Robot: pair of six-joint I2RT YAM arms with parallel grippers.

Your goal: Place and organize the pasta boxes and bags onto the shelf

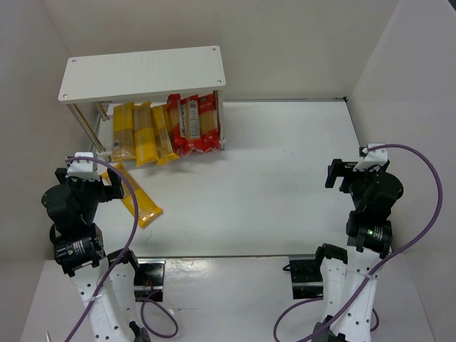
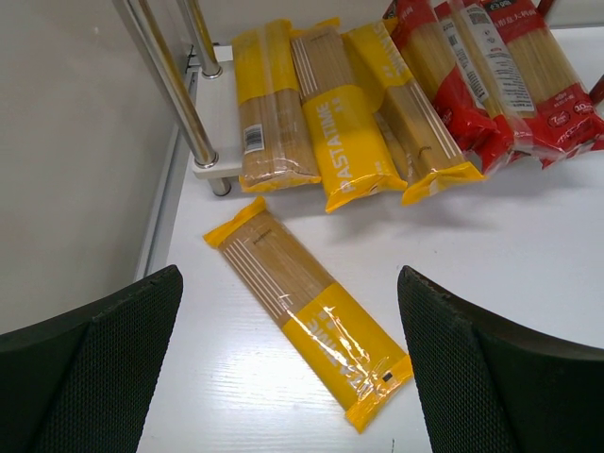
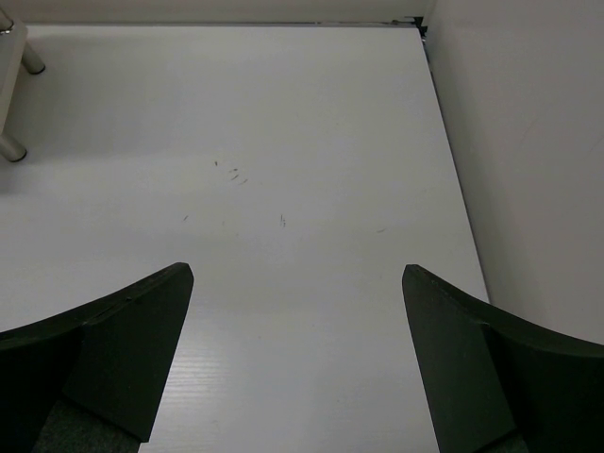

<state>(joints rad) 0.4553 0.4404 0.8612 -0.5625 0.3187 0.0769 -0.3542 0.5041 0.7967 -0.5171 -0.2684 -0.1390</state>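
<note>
Pasta pack (image 2: 307, 321) lies below hovering left pincer (image 2: 290, 283) (agape).

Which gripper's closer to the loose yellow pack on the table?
Left. The left gripper hangs over the loose yellow pack; the right gripper sits far across the table, over bare surface.

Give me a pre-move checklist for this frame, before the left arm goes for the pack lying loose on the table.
1. Left end effector open: ok.
2. Right end effector open, nothing in it: ok.
3. Loose yellow pack flat on the table, apart from the shelf: ok.
4. Loose yellow pack between the left fingers' line: ok, though diagonal.
5. Free room on the lower tier: cannot tell.
6. Shelved yellow packs and red packs lined up: not ok, fanned out.
</note>
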